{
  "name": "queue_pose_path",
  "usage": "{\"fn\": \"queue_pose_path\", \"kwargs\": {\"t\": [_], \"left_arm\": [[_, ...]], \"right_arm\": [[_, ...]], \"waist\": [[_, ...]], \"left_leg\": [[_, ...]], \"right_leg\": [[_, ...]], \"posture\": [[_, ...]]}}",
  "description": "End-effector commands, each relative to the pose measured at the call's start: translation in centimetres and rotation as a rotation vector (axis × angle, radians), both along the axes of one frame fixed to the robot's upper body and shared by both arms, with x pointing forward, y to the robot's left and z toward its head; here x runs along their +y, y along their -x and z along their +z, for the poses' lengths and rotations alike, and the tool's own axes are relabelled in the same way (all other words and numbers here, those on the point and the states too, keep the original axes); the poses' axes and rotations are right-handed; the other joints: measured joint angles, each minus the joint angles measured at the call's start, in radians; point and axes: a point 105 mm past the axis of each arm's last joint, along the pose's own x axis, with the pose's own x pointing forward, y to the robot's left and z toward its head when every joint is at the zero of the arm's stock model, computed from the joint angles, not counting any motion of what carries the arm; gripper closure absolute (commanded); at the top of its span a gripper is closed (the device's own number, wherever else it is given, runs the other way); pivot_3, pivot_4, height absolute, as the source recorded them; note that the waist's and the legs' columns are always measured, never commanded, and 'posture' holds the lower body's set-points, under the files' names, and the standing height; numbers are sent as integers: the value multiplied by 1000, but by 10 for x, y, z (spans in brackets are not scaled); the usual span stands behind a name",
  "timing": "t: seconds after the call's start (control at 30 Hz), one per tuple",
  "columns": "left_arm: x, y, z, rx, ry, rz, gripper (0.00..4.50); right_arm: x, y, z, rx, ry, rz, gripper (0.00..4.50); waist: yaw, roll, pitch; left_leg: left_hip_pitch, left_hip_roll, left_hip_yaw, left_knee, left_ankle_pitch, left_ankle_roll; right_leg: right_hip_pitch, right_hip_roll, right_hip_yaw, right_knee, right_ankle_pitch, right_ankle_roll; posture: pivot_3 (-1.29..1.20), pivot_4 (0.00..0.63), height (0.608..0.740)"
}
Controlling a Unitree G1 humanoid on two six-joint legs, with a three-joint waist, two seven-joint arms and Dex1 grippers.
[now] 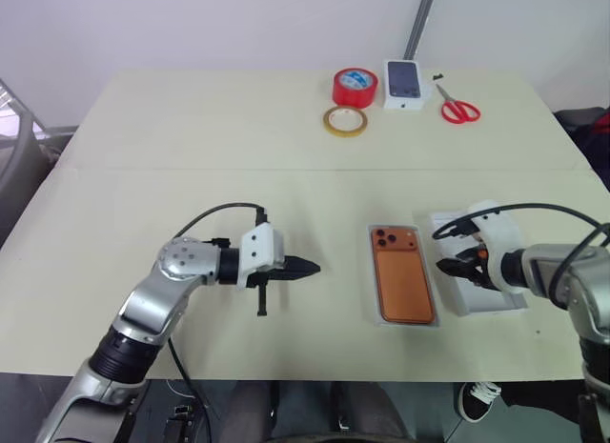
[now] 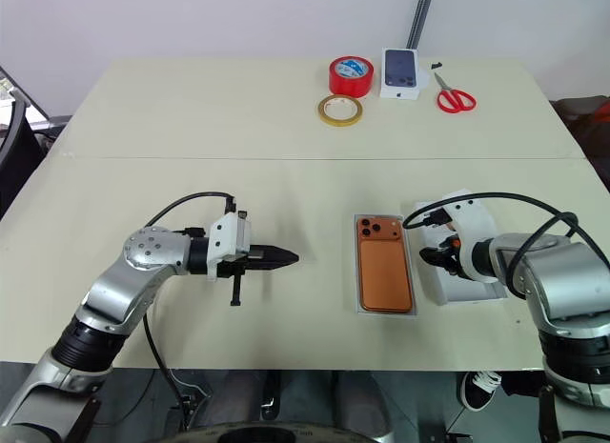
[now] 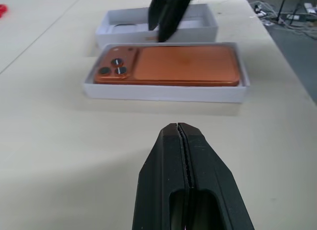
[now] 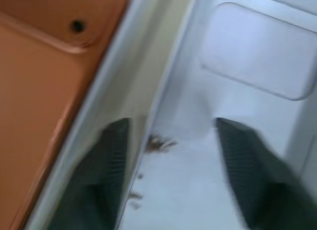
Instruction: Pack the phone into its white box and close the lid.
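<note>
A pale beige table (image 1: 143, 224) fills the scene, backed by a white wall.

Near edge, left: the left gripper (image 1: 303, 268) hangs over bare tabletop, pointing toward the white box; its two black fingers (image 3: 185, 175) are pressed together with nothing between them.

Near edge, centre: the white box (image 1: 403, 321), a shallow tray, lies flat on the table. Inside it rests the phone (image 1: 401, 275), copper-orange, back upward, with its cluster of dark lenses (image 1: 385, 239) at the corner farther from the robot. The phone nearly fills the tray, leaving a thin white rim around it.

Near edge, right: the lid (image 1: 477, 305) lies just beside the box, open side up, its plain white interior showing. In the right wrist view a flat panel with rounded corners (image 4: 260, 54) shows on its inner floor; whether this is a loose insert cannot be told. The right gripper (image 1: 456, 266) reaches down at the lid's wall nearest the box. Its fingers (image 4: 257, 175) are spread apart, one on either side of that wall, and whether either touches it cannot be told.

Far edge: a roll of red tape (image 1: 355, 87) stands beside a flatter ring of tan tape (image 1: 345, 121). Just right of these lies a smaller white box (image 1: 406, 84) picturing a dark phone, then red-handled scissors (image 1: 457, 107).
</note>
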Motion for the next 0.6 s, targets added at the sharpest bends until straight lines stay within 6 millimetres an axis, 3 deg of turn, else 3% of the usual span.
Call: {"fn": "queue_pose_path", "kwargs": {"t": [0.03,0.07,0.2,0.3,0.43,0.53,0.6], "left_arm": [[-3,4,7,-56,8,-17,4500],[-3,4,7,-56,13,-12,4500],[-2,1,8,-49,33,15,4500],[7,-9,12,-37,75,91,4500],[31,-33,27,0,204,279,4500],[42,-44,29,10,235,354,4500],[45,-47,30,9,235,365,4500]], "right_arm": [[2,-3,8,-27,7,-9,3962],[2,-4,10,-32,5,-8,4454],[-1,-5,20,-67,5,-16,4488],[0,-15,49,-179,-90,-27,4488],[43,-18,95,-316,-414,176,4488],[74,-12,108,-312,-633,310,4488],[107,-1,113,-267,-802,428,4488]], "waist": [[1,0,0],[0,0,0],[0,0,0],[-3,1,0],[-7,1,0],[-6,0,0],[-2,0,0]], "left_leg": [[0,0,0,0,0,0],[0,0,0,0,0,0],[0,0,0,0,0,0],[0,0,0,0,0,0],[0,1,0,0,0,0],[0,2,0,-1,0,0],[0,2,0,0,0,0]], "right_leg": [[0,0,0,0,0,0],[0,0,0,0,0,0],[0,0,0,0,0,0],[0,0,0,0,0,0],[-1,1,0,1,0,0],[-1,2,0,1,0,0],[-1,1,0,1,0,0]], "posture": [[0,150,740],[0,150,740],[0,150,740],[0,150,740],[0,150,740],[0,150,740],[0,150,740]]}}
